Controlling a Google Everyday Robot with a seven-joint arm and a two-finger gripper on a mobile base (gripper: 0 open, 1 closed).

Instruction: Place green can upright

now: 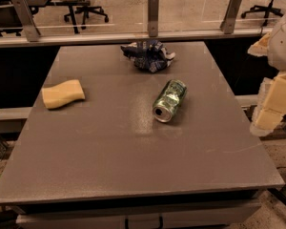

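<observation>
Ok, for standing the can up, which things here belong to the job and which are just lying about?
Job: green can, on its side on the table; pincer, at the right edge of view, apart from the can.
Lying about: yellow sponge, left; crumpled blue-and-white bag, far side.

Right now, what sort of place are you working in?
Probably an office: rolling office chairs stand beyond the glass partition behind the grey table. The gripper hangs off the table's right edge.
</observation>
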